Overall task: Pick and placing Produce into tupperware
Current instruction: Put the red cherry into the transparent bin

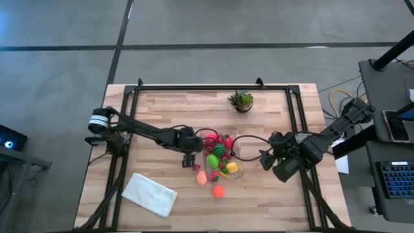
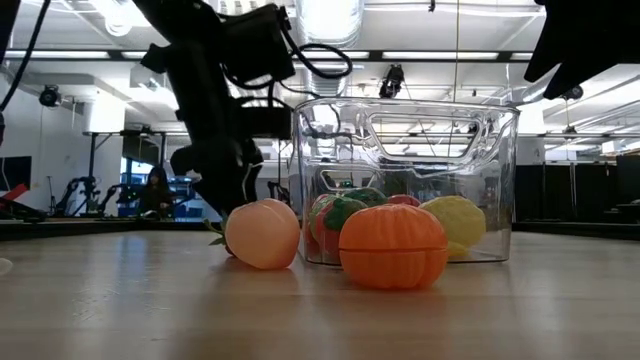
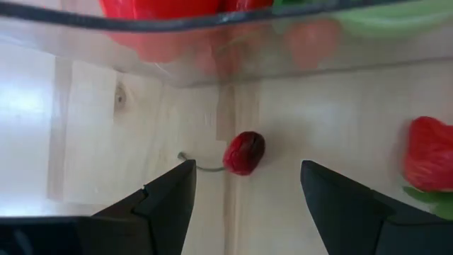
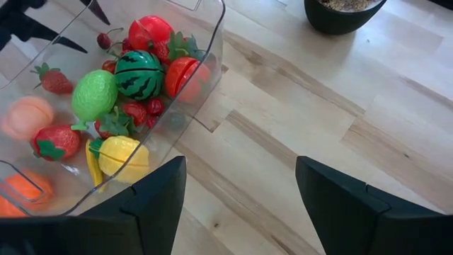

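Tupperware [image 1: 237,169]: clear, table centre; holds lime green, striped melon [image 4: 139,74], yellow, red pcs.
L gripper [image 1: 189,160]: at tub's 9 o'clock, low over wood, fingers spread either side of a small cherry [image 3: 244,152], not touching.
Peach [image 1: 202,178] & orange toy [image 1: 218,191]: loose on table, tub's 7 o'clock.
R gripper [image 1: 266,159]: tub's 3 o'clock, fingers spread, nothing held.

Two dark jointed arms with looping black cables; left arm [image 1: 139,131] has a white-banded base.
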Robot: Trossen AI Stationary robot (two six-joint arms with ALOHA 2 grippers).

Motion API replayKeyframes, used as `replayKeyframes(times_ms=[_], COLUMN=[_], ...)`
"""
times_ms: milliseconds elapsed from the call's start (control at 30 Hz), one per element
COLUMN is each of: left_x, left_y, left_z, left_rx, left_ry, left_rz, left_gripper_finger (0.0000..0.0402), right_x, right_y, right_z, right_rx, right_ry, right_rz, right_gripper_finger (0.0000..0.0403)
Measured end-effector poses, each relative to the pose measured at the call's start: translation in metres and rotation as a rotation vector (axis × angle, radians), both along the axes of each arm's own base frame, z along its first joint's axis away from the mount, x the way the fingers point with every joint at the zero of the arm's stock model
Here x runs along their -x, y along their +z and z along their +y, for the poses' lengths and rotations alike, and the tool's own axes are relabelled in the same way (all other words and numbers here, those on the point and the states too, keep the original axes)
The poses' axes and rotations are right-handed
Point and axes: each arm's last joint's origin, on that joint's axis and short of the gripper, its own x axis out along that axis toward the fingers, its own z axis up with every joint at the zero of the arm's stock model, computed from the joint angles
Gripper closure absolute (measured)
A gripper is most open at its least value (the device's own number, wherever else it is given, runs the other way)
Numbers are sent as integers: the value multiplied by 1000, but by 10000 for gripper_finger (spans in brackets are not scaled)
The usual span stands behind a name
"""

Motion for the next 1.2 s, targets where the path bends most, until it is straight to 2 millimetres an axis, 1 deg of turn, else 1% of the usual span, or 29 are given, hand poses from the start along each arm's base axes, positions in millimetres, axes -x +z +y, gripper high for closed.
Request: replayKeyframes(times_ms=[100,233,333,700,1000,1133,1200], left_x=[-1,-4,-5,-6,-8,-8,-6], left_y=[-4,-5,-6,-6,-19,-16,-10], left_z=[2,3,3,12,17,17,16], left_rx=[8,61,70,58,60,72,74], left_ry=[5,-11,-12,-14,11,35,39], left_rz=[7,-7,-11,-14,6,8,4], left_gripper_finger=[162,163,172,277,339,365,373], right_x=[0,0,0,0,0,0,1], right_y=[0,0,0,0,-1,-1,-2], right_z=[0,0,0,0,0,0,0], right_rx=[0,-2,-3,-2,-4,-6,-6], right_ry=[0,0,0,0,-6,-9,-11], right_rz=[1,3,3,4,2,2,2], right_gripper_finger=[145,145,145,145,145,145,145])
